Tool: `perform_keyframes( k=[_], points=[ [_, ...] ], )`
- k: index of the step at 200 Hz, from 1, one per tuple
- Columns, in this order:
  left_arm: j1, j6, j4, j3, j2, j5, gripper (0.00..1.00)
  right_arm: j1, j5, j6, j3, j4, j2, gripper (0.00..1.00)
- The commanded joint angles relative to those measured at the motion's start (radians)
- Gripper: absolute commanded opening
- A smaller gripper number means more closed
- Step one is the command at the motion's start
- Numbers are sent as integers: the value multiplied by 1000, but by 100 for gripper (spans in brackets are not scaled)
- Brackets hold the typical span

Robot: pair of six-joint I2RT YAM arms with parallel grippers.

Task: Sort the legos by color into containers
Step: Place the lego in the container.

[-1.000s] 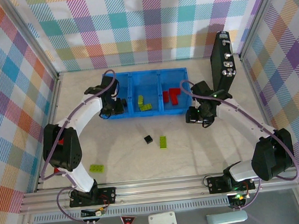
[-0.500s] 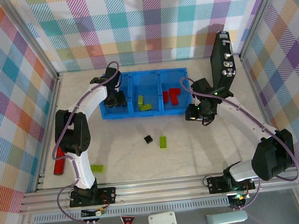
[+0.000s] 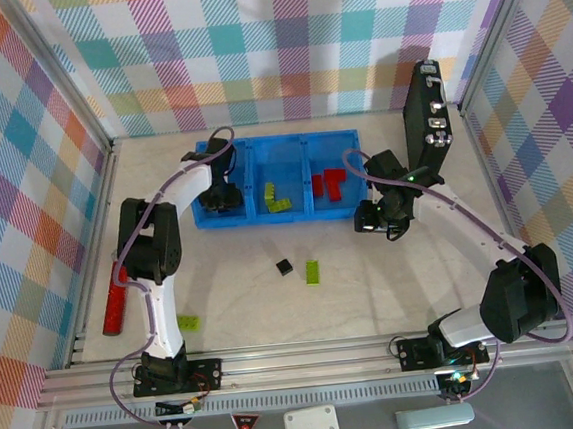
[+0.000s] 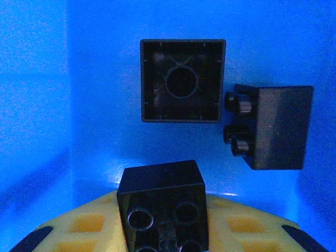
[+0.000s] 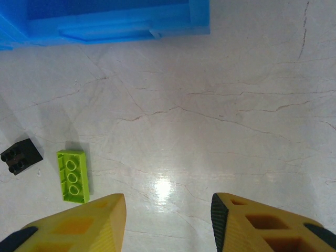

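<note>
The blue tray (image 3: 278, 141) has three containers side by side. My left gripper (image 3: 225, 196) is down in the left one, shut on a black lego (image 4: 163, 202). Below it on the blue floor lie two more black legos, one upside down (image 4: 182, 80) and one on its side (image 4: 273, 127). Green legos (image 3: 277, 197) lie in the middle container and red legos (image 3: 330, 183) in the right one. On the table are a black lego (image 3: 285, 266), a green lego (image 3: 313, 270) and another green lego (image 3: 187, 323). My right gripper (image 3: 376, 218) hovers open over bare table right of the tray.
A tall black case (image 3: 429, 122) leans at the back right. A red-and-silver cylinder (image 3: 114, 306) lies by the left wall. In the right wrist view the tray's corner (image 5: 157, 23) is at the top, with the green lego (image 5: 73, 176) and black lego (image 5: 21, 156) at the left.
The left arm has swung in toward the tray, carrying its gripper right and deeper into the left container and uncovering the red cylinder. The right gripper has edged slightly up and left.
</note>
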Motion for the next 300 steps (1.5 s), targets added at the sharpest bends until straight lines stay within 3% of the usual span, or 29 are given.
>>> perform_keyframes(
  k=[1,181,300],
  points=[
    [16,14,-15,13,21,-14,35,5,-1,-10,15,-11,6,48],
    [21,6,-4,5,-12,26,47,24,3,1,1,-25,-38,48],
    [21,6,-57,-92,-219,54,47,102,9,45,-1,5,-4,48]
  ],
)
